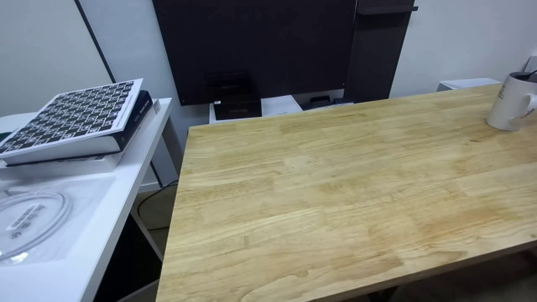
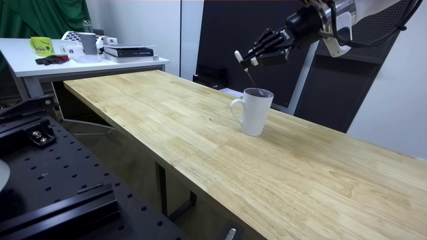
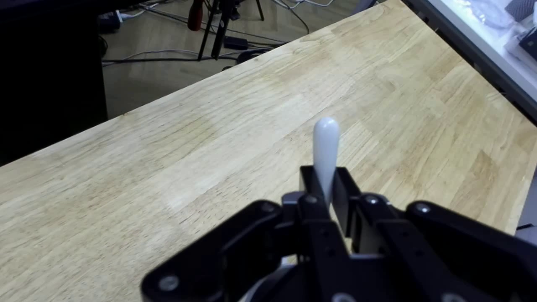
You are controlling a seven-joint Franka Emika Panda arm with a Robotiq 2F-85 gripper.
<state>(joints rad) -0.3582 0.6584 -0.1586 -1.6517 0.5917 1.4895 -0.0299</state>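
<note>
The arm slants down to its gripper, jaws pinched close, roll at the wrist unclear.

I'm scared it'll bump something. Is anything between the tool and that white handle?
Nothing visible: the tool grips the white handle, and the thin shaft below runs down to the open top of the white mug.

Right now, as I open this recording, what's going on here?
A black two-fingered robot gripper clamps a slim white-handled utensil by its handle. The utensil slants down, its lower end inside a tall white mug with a grey interior. The mug stands upright on a light wooden table.
</note>
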